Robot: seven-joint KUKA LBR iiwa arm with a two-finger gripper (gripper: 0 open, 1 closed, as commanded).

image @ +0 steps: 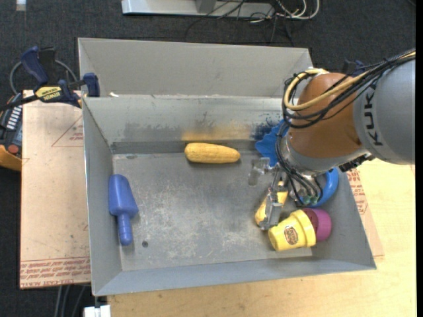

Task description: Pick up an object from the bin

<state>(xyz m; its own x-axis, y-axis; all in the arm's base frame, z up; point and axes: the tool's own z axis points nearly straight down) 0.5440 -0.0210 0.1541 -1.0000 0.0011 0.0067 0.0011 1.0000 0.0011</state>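
Bin pick, viewed from above. A small yellow object [262, 211] is seen in the lower right part of the grey metal bin [198, 216], partly hidden by the gripper [268, 220], which is lowered onto or directly beside it; contact between the two cannot be confirmed. Whether the jaws are apart or together cannot be told, and it is not shown that the object is held.

Just right of the gripper and below it, a yellow bottle [289, 234] with a purple cap [322, 222] is laid on its side near the bin's lower wall. Above the bottle, a blue ring-shaped item [329, 185] is partly covered by the wrist. A second blue item [266, 142] is found against the back wall, at the left edge of the orange wrist cover [324, 124], over which yellow and black cables [305, 91] are looped.

Well apart, a yellow corn cob [211, 153] is placed lengthwise near the back wall at centre frame. A blue scoop-like tool [121, 207] is set at the left side, handle toward the lower edge.
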